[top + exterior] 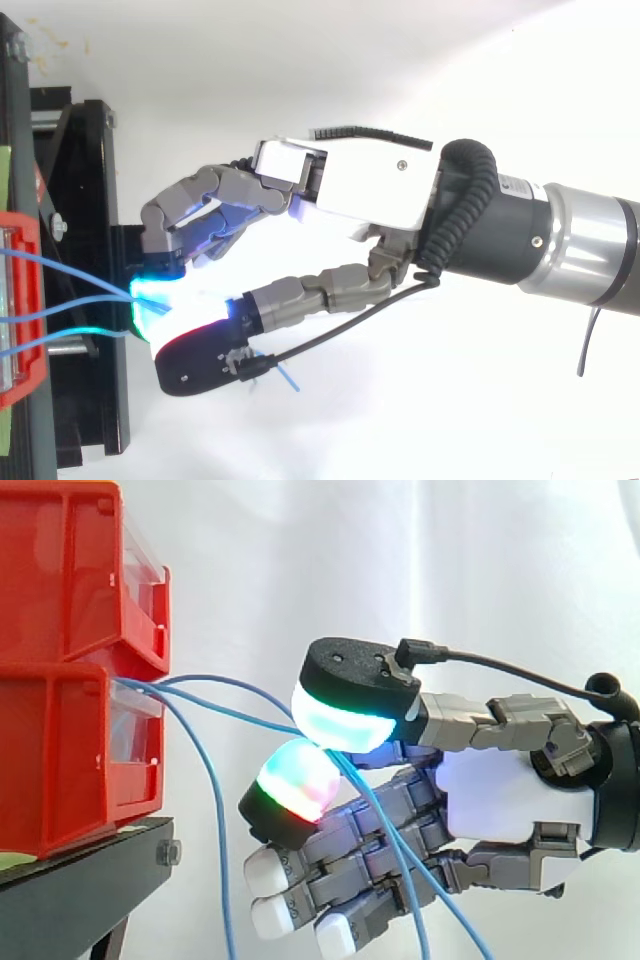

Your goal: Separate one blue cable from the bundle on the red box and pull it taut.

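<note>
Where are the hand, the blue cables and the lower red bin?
hand (500,795), side view, on its white palm.
blue cables (235,718), side view, on a strand between bin and hand.
lower red bin (60,770), side view, on its side wall.

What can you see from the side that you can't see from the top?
Side: two red bins stacked, and one loose blue cable hanging down from them. Top: the silver arm behind the hand. Both: the glowing fingers pinching blue cables that run from the bins.
</note>
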You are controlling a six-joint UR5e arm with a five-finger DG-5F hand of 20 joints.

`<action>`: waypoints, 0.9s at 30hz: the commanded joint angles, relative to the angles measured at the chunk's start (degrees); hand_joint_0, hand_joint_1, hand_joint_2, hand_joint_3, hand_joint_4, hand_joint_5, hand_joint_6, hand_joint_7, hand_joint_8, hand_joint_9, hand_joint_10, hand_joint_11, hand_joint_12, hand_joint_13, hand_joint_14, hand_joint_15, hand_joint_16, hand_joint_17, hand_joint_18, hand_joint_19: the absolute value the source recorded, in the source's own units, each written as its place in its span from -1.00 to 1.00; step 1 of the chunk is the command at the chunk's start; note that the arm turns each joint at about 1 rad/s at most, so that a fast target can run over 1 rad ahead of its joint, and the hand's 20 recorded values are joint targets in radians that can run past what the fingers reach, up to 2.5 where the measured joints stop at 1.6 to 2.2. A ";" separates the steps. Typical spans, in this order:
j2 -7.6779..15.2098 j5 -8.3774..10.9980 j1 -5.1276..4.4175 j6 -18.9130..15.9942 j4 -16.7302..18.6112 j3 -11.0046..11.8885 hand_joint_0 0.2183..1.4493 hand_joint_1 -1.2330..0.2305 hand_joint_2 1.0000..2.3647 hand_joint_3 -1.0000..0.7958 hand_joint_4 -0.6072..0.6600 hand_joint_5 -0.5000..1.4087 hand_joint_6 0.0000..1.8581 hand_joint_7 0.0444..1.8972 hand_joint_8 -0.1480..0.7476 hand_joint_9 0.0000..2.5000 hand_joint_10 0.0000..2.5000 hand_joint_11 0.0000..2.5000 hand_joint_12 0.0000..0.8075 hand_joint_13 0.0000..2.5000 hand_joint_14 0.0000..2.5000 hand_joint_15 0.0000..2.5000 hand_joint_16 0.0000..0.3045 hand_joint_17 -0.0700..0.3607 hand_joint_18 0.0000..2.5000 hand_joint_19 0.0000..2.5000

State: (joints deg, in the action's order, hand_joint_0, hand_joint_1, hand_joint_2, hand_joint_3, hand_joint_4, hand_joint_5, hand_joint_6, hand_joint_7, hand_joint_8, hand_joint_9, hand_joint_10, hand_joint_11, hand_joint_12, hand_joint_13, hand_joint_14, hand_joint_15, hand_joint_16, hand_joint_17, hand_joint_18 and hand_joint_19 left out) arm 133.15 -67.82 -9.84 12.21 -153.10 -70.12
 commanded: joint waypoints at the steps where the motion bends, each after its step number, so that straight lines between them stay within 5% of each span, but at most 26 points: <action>1: 0.01 -0.12 0.00 0.01 0.08 0.07 -0.38 -0.50 -0.98 -0.09 0.06 -0.64 -0.07 0.10 0.09 -0.41 -0.99 -0.67 -0.04 -0.43 -0.99 -0.73 -0.68 -0.17 -0.38 -0.70; 8: 0.01 -0.12 0.00 0.01 -0.09 0.16 -0.17 -0.67 -0.99 -0.38 0.04 -0.66 -0.05 0.08 0.03 -0.46 -0.99 -0.67 -0.07 -0.46 -0.99 -0.75 -0.69 -0.18 -0.39 -0.75; 14: 0.01 -0.12 0.00 -0.26 -0.53 1.04 -0.27 -0.61 -1.00 -0.44 0.13 -0.66 -0.06 0.05 0.03 -0.45 -0.99 -0.68 -0.08 -0.45 -0.99 -0.75 -0.69 -0.18 -0.39 -0.74; 19: 0.01 -0.03 0.00 -0.26 -0.62 1.21 -0.58 -0.30 -1.00 -0.44 0.21 -0.63 -0.07 0.06 0.14 -0.38 -0.99 -0.67 0.02 -0.41 -0.99 -0.73 -0.64 -0.11 -0.34 -0.70; 27: -0.08 -0.12 0.00 -0.26 -0.62 1.21 -0.59 -0.04 -1.00 -0.44 0.22 -0.62 -0.09 0.10 0.18 -0.35 -0.99 -0.68 0.04 -0.39 -0.99 -0.72 -0.63 -0.08 -0.33 -0.67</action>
State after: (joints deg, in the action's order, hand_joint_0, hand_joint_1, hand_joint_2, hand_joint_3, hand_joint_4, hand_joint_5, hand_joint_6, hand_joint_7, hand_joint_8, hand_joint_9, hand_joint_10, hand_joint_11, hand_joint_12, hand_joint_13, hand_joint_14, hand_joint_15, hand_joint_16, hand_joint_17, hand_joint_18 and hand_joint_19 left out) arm 133.14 -67.85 -9.84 11.95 -153.72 -68.92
